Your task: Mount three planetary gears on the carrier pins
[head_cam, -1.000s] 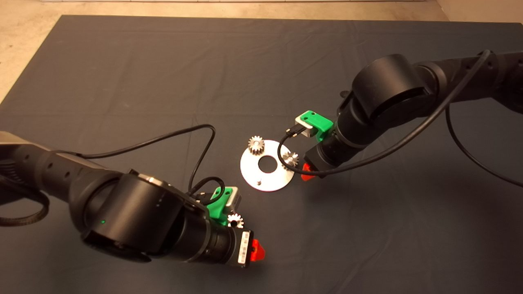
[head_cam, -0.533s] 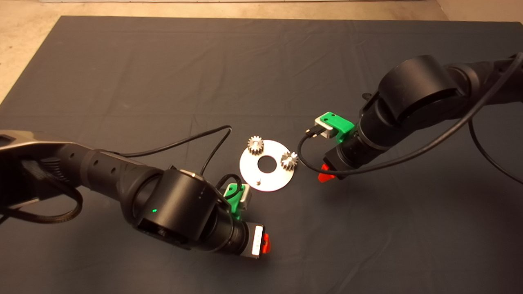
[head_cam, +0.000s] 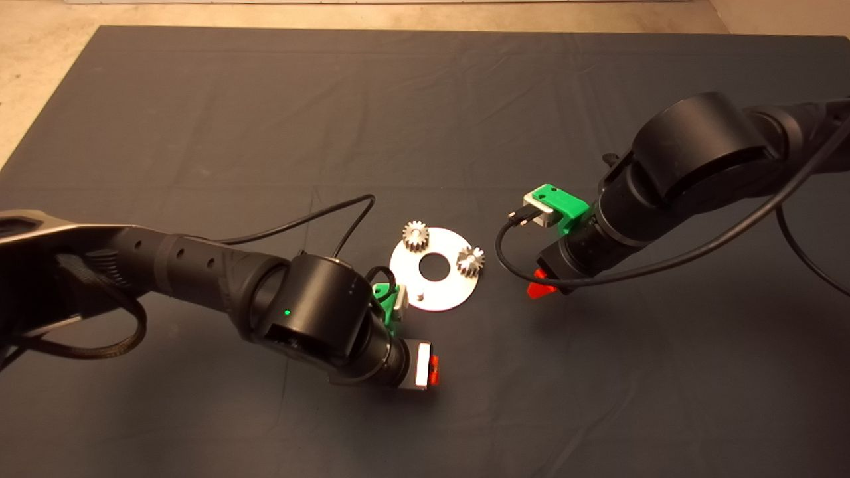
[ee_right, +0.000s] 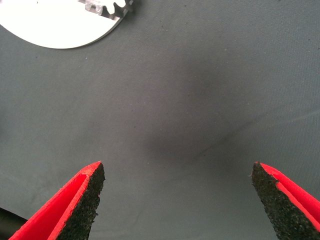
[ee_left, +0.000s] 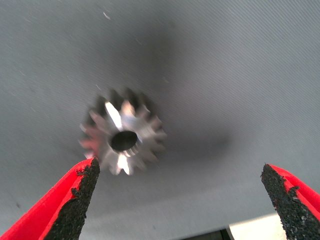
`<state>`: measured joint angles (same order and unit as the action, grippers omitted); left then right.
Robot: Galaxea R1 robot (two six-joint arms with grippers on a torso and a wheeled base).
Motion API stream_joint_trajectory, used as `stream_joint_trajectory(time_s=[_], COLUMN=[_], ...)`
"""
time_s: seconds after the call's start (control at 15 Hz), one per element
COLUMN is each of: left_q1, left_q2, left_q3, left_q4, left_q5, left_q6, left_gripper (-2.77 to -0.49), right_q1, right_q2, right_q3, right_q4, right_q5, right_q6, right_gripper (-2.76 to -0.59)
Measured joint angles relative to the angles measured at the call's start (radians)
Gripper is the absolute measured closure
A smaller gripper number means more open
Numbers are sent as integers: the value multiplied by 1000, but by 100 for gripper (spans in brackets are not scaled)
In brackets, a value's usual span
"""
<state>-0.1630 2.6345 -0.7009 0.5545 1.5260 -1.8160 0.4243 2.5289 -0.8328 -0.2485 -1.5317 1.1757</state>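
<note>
Hovering spread wide over the third planetary gear [ee_left: 122, 140] — flat on the mat [head_cam: 265, 133] — the left gripper [ee_left: 180, 200] grips nothing. Two gears [head_cam: 415, 236] sit on carrier pins at the disc's [head_cam: 435, 292] 11 and 3 o'clock — the 7 o'clock pin [head_cam: 420, 296] bare. The right gripper [ee_right: 177, 200], fingers apart and empty, hangs over bare mat to the right of the disc.

No text, brand, number or sign can be read anywhere in these views. The only candidate is a small white rectangular label [head_cam: 421, 371] on the wrist end of the black left arm, next to its red fingers, and whatever is printed on it is too small to make out. The dark fabric mat [head_cam: 425, 99], the flat shiny round metal disc [head_cam: 435, 287] and the small steel spur gears [head_cam: 416, 236] carry no visible markings.
</note>
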Motion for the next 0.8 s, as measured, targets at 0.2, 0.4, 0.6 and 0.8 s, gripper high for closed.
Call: stream_joint_trajectory(time_s=[0.2, 0.4, 0.6, 0.8], left_q1=[0, 0, 0, 0], left_q2=[1, 3, 2, -3], left_q3=[-5, -6, -6, -6], left_q4=[-2, -4, -4, -4], left_q5=[0, 3, 1, -1], left_q6=[9, 19, 22, 23], left_gripper=[-233, -233, -233, -233], right_q1=[0, 0, 0, 0], right_q2=[-14, -22, -22, -23], right_q3=[4, 7, 13, 15], right_q4=[2, 2, 2, 2], right_q5=[1, 0, 0, 0], right_q6=[0, 0, 0, 0], right_gripper=[-218, -218, -218, -218])
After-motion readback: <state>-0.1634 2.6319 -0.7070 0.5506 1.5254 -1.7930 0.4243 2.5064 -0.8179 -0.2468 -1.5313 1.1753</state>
